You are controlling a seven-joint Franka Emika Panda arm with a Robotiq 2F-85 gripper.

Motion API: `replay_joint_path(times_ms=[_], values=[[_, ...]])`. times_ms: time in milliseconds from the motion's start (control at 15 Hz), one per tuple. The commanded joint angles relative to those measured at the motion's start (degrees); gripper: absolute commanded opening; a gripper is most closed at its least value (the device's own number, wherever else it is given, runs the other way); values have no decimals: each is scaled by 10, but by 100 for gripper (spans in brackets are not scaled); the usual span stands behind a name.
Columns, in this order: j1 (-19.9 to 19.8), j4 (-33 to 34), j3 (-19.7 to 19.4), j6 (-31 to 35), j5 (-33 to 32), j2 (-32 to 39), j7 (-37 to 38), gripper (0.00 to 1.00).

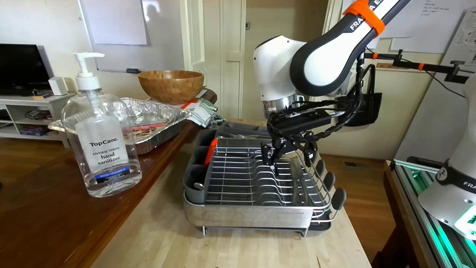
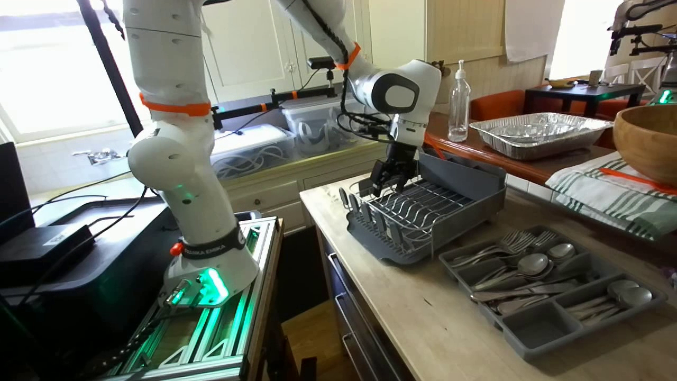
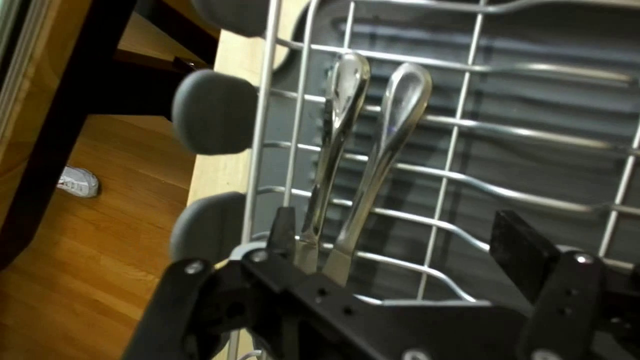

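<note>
Fingers are hanging above the wire dish rack in an exterior view, pointing down toward its bars. The robot's arm is slanting down from the upper right and bending sharply, and from that bend the wrist is hanging almost plumb. The rack is standing on a pale wooden table; to its left, a pump bottle of hand sanitizer is standing in front of a foil tray.

In an exterior view taking in the arm's base, the arm is stretching past the top edge and sloping back down, the fingers hanging near the row of grey paddles. A cutlery tray holding forks and spoons is lying near the rack.

In the wrist view the fingers are standing wide apart, gripping nothing. Two knives are lying side by side across the rack's bars, their handles pointing toward the top. They are lying within the span of the fingers, much closer to the one on the left, and the black housing is hiding most of their blades. Whether a finger is touching either knife, I cannot tell.
</note>
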Motion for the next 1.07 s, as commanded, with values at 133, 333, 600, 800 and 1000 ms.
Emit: replay_joint_path(times_ms=[133,333,600,800,1000], values=[[-10,5,4,-52,52,17,-75,100],[-11,2,-1,-79,54,21,-83,100],[2,-5,-15,-72,18,20,-18,100],[5,8,-18,-65,3,23,30,100],[5,30,-23,-92,-18,22,71,100]])
